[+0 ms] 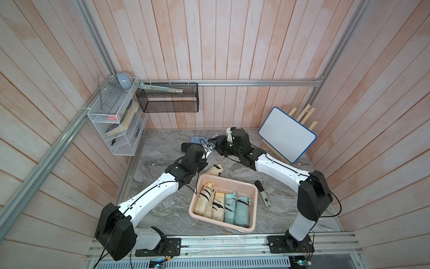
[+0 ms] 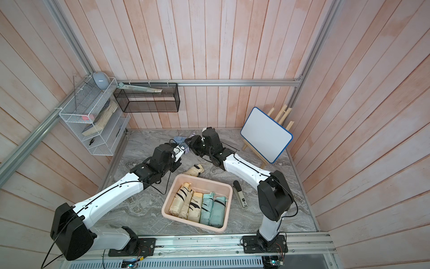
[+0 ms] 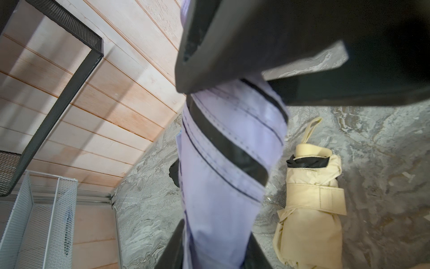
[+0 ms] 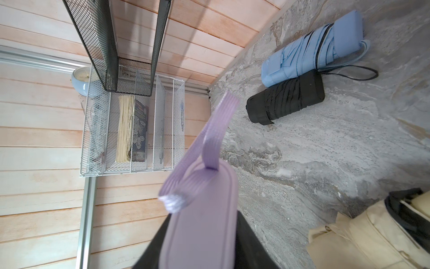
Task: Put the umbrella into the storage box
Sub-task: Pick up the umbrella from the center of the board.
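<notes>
- Lilac umbrella (image 3: 223,163) fills both wrist views, held clear of the surface (image 1: 167,221) toward its far edge, outside the storage box (image 1: 232,186).
- Left pincer (image 3: 214,252) is clamped on its fabric body; right pincer (image 4: 200,251) grips the strap-end handle.
- Left arm (image 1: 158,189) and right arm (image 1: 277,167) reach from the near edge, elbows bent, wrists close together.
- Its long axis runs from 1 pincer to the other.
- 5 folded umbrellas (image 1: 218,207) lie side by side in the box.

Both arms stretched inward, pincers meeting.
The left arm (image 1: 158,188) and right arm (image 1: 277,167) reach toward the far edge of the surface (image 1: 162,144); left pincer (image 1: 209,149) and right pincer (image 1: 220,145) face each other, each clamped on one lilac umbrella (image 3: 223,163).
</notes>
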